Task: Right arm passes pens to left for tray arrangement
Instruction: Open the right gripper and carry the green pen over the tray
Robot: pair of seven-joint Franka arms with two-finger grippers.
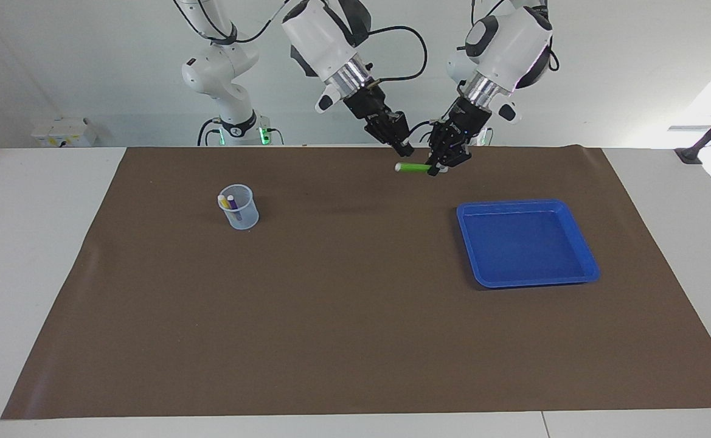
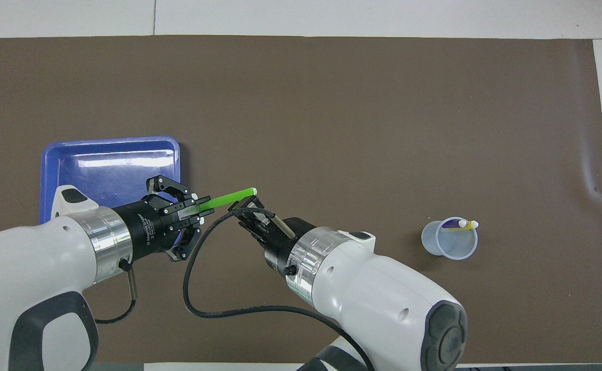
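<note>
The bright green pen hangs level in the air over the mat, about midway from front to back. My left gripper is shut on one end of it. Its pale end points at my right gripper, which hovers right beside that end; I cannot see whether it still touches the pen. The blue tray lies on the mat toward the left arm's end, with nothing in it. A purple pen and a yellow pen stand in a cup.
The small translucent cup stands on the brown mat toward the right arm's end. A black cable loops between the two wrists.
</note>
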